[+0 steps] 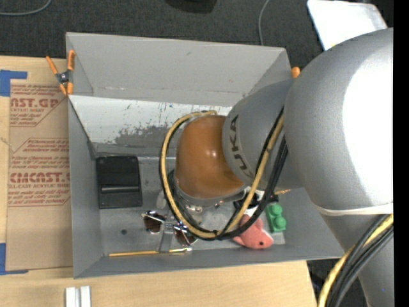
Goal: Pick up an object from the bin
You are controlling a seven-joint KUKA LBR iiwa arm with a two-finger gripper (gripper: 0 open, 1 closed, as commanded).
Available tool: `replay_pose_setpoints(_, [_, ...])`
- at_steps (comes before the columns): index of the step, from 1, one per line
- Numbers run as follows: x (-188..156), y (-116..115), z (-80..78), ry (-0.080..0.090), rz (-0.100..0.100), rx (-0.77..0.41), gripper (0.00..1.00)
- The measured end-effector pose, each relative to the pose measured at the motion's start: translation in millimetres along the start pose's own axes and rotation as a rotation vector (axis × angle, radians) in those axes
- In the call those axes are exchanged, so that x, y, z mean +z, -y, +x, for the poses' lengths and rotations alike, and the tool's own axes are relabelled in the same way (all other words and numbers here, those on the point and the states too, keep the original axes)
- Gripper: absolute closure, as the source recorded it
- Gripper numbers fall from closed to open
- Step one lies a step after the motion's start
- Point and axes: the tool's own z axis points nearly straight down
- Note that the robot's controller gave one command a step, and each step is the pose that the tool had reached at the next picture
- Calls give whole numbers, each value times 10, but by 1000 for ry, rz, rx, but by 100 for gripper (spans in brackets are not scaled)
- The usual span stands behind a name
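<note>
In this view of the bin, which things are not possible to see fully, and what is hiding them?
- bin floor under the wrist: hidden by the orange cover.
- pink thing and green thing, near right corner: partly covered by the cables; kind unclear.
- sunglasses: one lens crossed by a yellow cable.

Hanging over the bin's middle, overlapping sunglasses at seven o'clock, pink toy and green block at five, standing clear of black box at nine
</note>
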Motion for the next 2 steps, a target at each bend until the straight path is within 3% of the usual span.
replay_pose_setpoints(1, [295,580,-55,14,0,-45,0])
replay_pose_setpoints(2, [295,375,-57,7,-5,84,100])
